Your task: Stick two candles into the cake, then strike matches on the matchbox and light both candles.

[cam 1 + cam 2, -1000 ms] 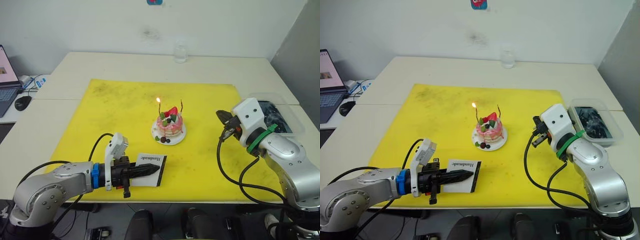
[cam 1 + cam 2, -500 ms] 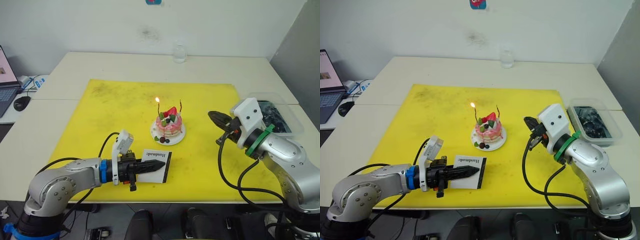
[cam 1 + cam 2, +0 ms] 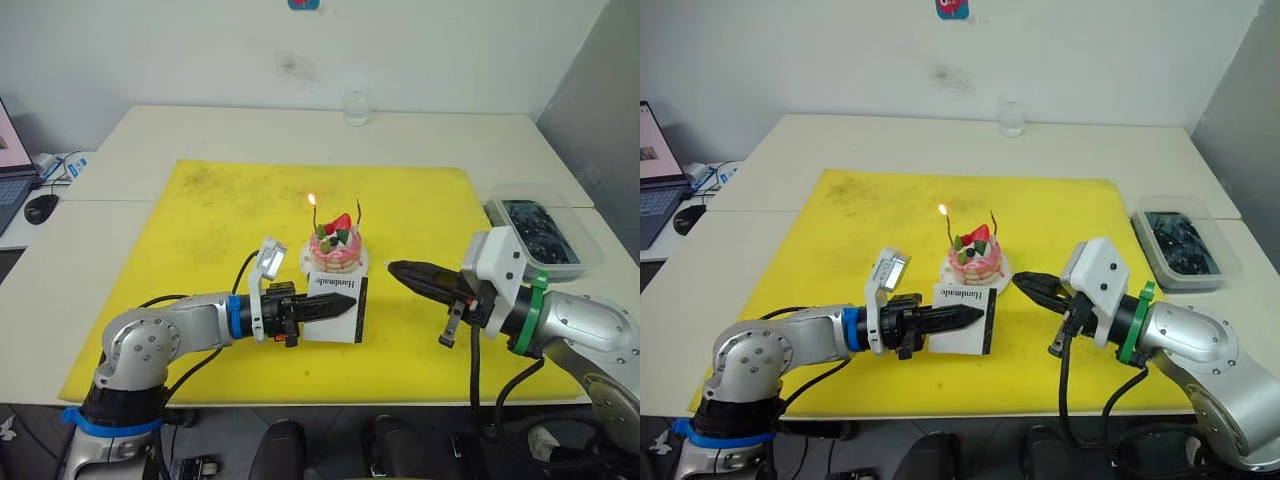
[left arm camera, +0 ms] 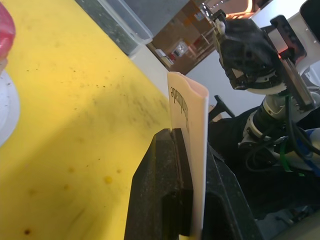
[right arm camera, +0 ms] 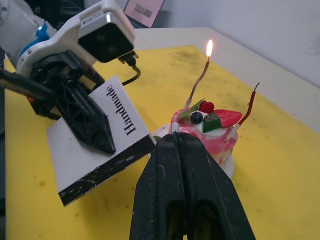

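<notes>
The left pincer [image 3: 345, 304] clamps the white matchbox [image 3: 334, 309], held upright just near of the cake [image 3: 337, 250]; the cake sits mid-mat on the yellow mat [image 3: 200, 230], two candles [image 5: 198, 82] standing in it, the left one burning; the right pincer [image 5: 176, 136], fingers pressed together, pinches a match [image 5: 175, 128] pointing left toward the matchbox.

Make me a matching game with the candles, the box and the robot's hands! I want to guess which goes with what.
Things:
1. Candle on the robot's left
2. Candle on the robot's right
3. Matchbox
4. Right tool

States:
A. Not lit
B. Shut on a match
C. Burning with a flame
D. Held upright in the left tool

Pairs: 1-C, 2-A, 3-D, 4-B
</notes>
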`<action>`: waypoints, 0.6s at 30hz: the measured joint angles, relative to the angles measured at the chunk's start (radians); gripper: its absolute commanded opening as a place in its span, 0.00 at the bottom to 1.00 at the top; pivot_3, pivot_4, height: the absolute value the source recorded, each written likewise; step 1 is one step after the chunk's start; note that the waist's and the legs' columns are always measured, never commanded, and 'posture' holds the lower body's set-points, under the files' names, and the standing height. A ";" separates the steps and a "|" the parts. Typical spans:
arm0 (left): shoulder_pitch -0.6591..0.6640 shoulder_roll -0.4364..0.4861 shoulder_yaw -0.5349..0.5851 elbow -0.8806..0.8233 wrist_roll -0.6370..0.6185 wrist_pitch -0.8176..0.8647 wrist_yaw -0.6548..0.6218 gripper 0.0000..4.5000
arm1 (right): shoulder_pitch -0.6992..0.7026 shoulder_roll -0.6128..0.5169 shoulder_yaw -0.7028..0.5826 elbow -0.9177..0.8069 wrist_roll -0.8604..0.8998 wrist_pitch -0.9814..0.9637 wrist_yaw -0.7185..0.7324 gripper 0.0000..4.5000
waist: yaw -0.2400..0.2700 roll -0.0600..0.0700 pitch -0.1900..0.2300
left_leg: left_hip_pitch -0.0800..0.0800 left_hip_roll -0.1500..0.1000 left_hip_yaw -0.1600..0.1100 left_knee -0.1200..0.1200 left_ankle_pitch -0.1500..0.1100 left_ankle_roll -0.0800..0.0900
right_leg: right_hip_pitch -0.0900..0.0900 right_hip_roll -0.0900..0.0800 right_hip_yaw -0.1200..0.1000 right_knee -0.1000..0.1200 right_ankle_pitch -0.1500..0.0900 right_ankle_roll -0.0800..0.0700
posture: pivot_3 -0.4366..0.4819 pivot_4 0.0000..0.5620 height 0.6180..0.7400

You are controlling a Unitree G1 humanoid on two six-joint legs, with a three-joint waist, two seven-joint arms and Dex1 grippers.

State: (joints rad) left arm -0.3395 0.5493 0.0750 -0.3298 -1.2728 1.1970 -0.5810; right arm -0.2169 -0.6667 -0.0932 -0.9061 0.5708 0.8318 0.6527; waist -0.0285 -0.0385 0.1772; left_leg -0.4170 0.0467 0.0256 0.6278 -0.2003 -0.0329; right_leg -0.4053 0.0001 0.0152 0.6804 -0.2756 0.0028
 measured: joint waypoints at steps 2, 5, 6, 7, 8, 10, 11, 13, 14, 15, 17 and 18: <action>-0.023 0.000 0.000 0.027 -0.027 0.022 0.010 0.00 | 0.000 -0.055 0.022 0.000 -0.015 -0.045 0.038 0.00 | 0.001 0.000 0.000 | 0.000 -0.001 0.000 0.000 0.000 0.000 | 0.000 0.001 0.000 0.000 0.000 0.000 | 0.48 0.27 1.00; -0.045 0.000 0.002 0.037 -0.052 0.040 0.028 0.00 | 0.001 -0.106 0.074 0.000 -0.054 -0.118 0.088 0.00 | 0.000 0.000 0.000 | 0.000 -0.001 0.000 0.000 0.000 0.000 | 0.000 0.001 0.000 0.000 0.000 0.000 | 0.48 0.27 1.00; -0.050 0.000 0.002 0.041 -0.059 0.041 0.032 0.00 | 0.002 -0.117 0.089 0.000 -0.068 -0.141 0.100 0.00 | 0.001 0.000 0.000 | 0.000 0.000 0.000 0.000 0.000 0.000 | 0.000 0.001 0.000 0.000 0.000 0.000 | 0.48 0.27 1.00; -0.053 0.000 0.002 0.045 -0.062 0.042 0.039 0.00 | 0.003 -0.123 0.107 0.001 -0.084 -0.168 0.113 0.00 | 0.001 0.000 0.000 | 0.000 0.000 0.000 0.000 0.000 0.000 | 0.000 0.001 0.000 0.000 0.000 0.000 | 0.48 0.27 1.00; -0.054 0.000 0.002 0.047 -0.064 0.043 0.045 0.00 | 0.005 -0.128 0.123 0.006 -0.098 -0.190 0.119 0.00 | 0.001 0.000 0.000 | 0.000 0.000 0.000 0.000 0.000 0.000 | 0.000 0.001 0.000 0.000 0.000 0.000 | 0.48 0.27 1.00; -0.055 0.000 0.002 0.048 -0.067 0.045 0.049 0.00 | 0.005 -0.131 0.152 0.016 -0.123 -0.223 0.132 0.00 | 0.001 0.000 0.000 | 0.000 0.000 0.000 0.000 0.000 0.000 | 0.000 0.001 0.000 0.000 0.000 0.000 | 0.48 0.27 1.00; -0.057 0.000 0.002 0.049 -0.068 0.046 0.050 0.00 | 0.005 -0.132 0.166 0.022 -0.134 -0.238 0.134 0.00 | 0.001 0.000 0.000 | 0.000 0.000 0.000 0.000 0.000 0.000 | 0.000 0.001 0.000 0.000 0.000 0.000 | 0.48 0.27 1.00; -0.059 0.002 0.002 0.049 -0.078 0.046 0.052 0.00 | 0.004 -0.131 0.195 0.038 -0.162 -0.261 0.134 0.00 | 0.001 0.000 0.000 | 0.000 0.000 0.000 0.000 0.000 0.000 | 0.000 0.001 0.000 0.000 0.000 0.000 | 0.48 0.27 1.00; -0.059 0.002 0.002 0.048 -0.084 0.047 0.053 0.00 | 0.004 -0.131 0.206 0.049 -0.175 -0.269 0.134 0.00 | 0.001 0.000 0.000 | 0.000 0.000 0.000 0.000 0.000 0.000 | 0.000 0.001 0.000 0.000 0.000 0.000 | 0.48 0.27 1.00; -0.059 0.003 0.002 0.049 -0.086 0.047 0.056 0.00 | 0.004 -0.131 0.219 0.059 -0.192 -0.279 0.133 0.00 | 0.001 0.000 0.000 | 0.000 0.000 0.000 0.001 0.000 0.000 | 0.000 0.001 0.000 0.000 0.000 0.000 | 0.48 0.27 1.00; -0.059 0.005 0.002 0.048 -0.090 0.047 0.063 0.00 | 0.004 -0.130 0.239 0.080 -0.217 -0.289 0.131 0.00 | 0.001 0.000 0.000 | 0.000 0.000 0.000 0.001 0.000 0.000 | 0.000 0.001 0.000 0.000 0.000 0.000 | 0.48 0.27 1.00; -0.059 0.005 0.002 0.048 -0.093 0.047 0.066 0.00 | 0.004 -0.129 0.244 0.087 -0.231 -0.293 0.130 0.00 | 0.001 0.000 0.000 | 0.000 0.000 0.000 0.001 0.000 0.000 | 0.000 0.001 0.000 0.000 0.000 0.000 | 0.48 0.27 1.00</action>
State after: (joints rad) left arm -0.3989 0.5546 0.0769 -0.2814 -1.3653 1.2437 -0.5145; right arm -0.2133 -0.7957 0.1508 -0.8192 0.3403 0.5385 0.7829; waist -0.0272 -0.0387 0.1772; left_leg -0.4171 0.0466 0.0258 0.6283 -0.2003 -0.0331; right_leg -0.4052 0.0007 0.0156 0.6803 -0.2756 0.0029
